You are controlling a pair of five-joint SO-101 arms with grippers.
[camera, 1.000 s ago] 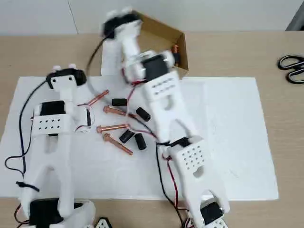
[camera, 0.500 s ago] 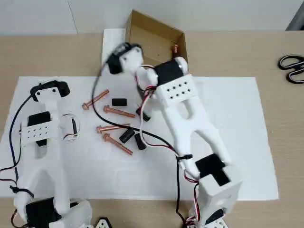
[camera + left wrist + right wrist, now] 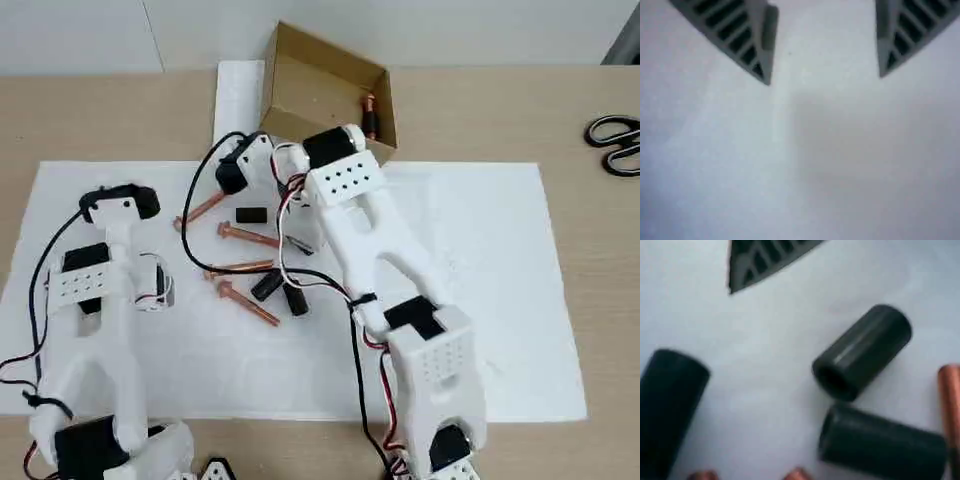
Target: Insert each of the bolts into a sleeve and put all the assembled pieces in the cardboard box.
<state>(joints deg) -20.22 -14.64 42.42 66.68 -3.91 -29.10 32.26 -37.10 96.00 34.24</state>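
Observation:
Several copper bolts (image 3: 250, 235) and black sleeves (image 3: 266, 286) lie loose on the white paper (image 3: 480, 250) between the arms. The cardboard box (image 3: 300, 60) at the back holds one assembled piece (image 3: 369, 115). My right gripper (image 3: 256, 166) hangs low over the pile, open, with one finger (image 3: 765, 260) showing above bare paper. Close under it lie a tilted sleeve (image 3: 862, 357), a second sleeve (image 3: 880, 445) and a third (image 3: 670, 400), with a bolt (image 3: 950, 400) beside them. My left gripper (image 3: 822, 80) stands open over empty paper, left of the bolts (image 3: 115, 205).
Scissors (image 3: 612, 140) lie at the far right on the wooden table (image 3: 500, 110). A white sheet (image 3: 238, 95) sticks out beside the box. The right arm's cables trail across the sleeves.
The right arm has swung back from over the cardboard box and come down toward the sleeves. The left arm has drawn back slightly to the left.

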